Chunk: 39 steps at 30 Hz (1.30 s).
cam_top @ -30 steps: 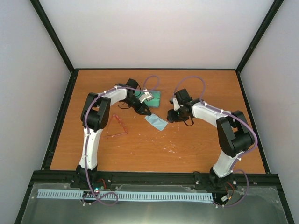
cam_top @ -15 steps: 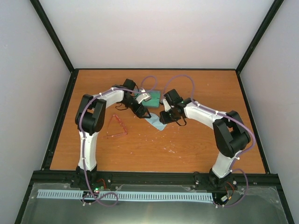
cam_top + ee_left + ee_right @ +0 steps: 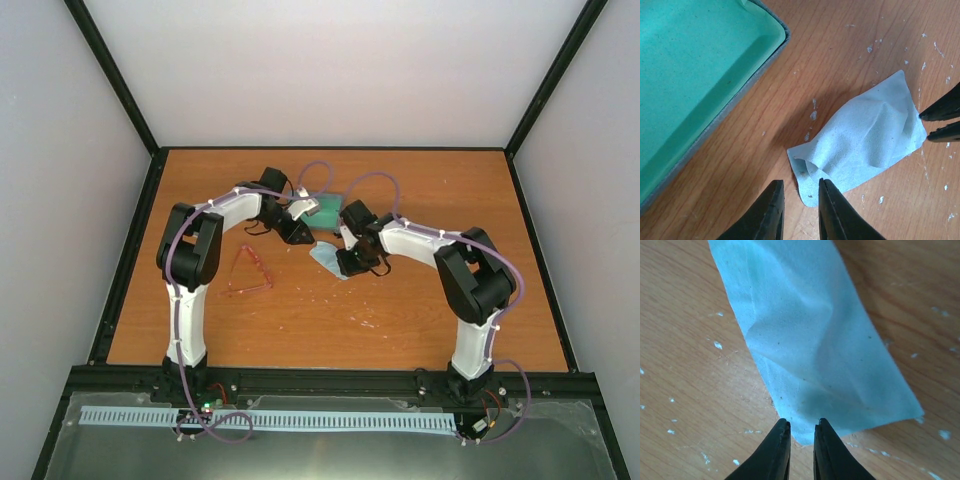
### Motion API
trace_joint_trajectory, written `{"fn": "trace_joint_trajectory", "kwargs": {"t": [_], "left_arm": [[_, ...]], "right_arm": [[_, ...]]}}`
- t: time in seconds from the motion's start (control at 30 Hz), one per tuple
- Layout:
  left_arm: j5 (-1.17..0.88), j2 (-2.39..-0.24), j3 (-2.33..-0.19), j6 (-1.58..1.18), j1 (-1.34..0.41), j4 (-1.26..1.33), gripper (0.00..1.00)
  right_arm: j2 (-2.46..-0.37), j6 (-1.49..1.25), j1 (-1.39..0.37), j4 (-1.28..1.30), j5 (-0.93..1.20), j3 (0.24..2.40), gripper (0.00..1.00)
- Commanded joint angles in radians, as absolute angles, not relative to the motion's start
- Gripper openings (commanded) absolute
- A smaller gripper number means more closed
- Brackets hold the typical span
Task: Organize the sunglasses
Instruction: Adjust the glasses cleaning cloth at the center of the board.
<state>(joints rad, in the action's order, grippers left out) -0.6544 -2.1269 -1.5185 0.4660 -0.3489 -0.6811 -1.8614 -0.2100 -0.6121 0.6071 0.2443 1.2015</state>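
Top external, left of centre: see sunglasses (image 3: 250, 272) lying on bench (image 3: 400, 320). Probably light, thin, easy to bend; better to take at the bridge. Cannot tell about pinching for left pincer (image 3: 801, 182) and right pincer (image 3: 802, 421), both nearly pressed together at cloth (image 3: 865, 135).

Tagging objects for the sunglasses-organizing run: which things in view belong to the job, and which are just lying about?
Job:
- sunglasses
- open grey-blue case, green-lined, likely their home
- light-blue cloth, probably part of it

Lying about:
- white specks scattered on the table
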Motion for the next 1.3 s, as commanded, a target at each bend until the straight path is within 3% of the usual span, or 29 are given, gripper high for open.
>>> {"fn": "trace_joint_trajectory", "kwargs": {"t": [0.0, 0.3, 0.77, 0.9, 1.07, 1.27], "left_arm": [[-0.654, -2.102, -1.529, 0.48, -0.345, -0.686, 0.22], [-0.649, -2.085, -1.511, 0.48, -0.345, -0.683, 0.24], [-0.646, -2.065, -1.503, 0.464, -0.345, -0.683, 0.27], [-0.645, -2.066, -1.505, 0.46, -0.345, -0.68, 0.29], [-0.635, -2.068, -1.512, 0.458, -0.345, -0.674, 0.31], [-0.644, -2.086, -1.53, 0.46, -0.345, -0.672, 0.31]], "right_arm": [[-1.923, -0.21, -0.626, 0.637, 0.266, 1.235, 0.14], [-1.925, -0.172, -0.61, 0.727, 0.165, 1.167, 0.12], [-1.889, -0.047, -0.427, 0.823, 0.047, 1.151, 0.14], [-1.901, -0.049, -0.418, 0.841, 0.008, 1.187, 0.28], [-1.738, -0.059, -0.429, 0.782, 0.09, 1.207, 0.39], [-1.671, -0.06, -0.499, 0.746, 0.109, 1.235, 0.28]]}}
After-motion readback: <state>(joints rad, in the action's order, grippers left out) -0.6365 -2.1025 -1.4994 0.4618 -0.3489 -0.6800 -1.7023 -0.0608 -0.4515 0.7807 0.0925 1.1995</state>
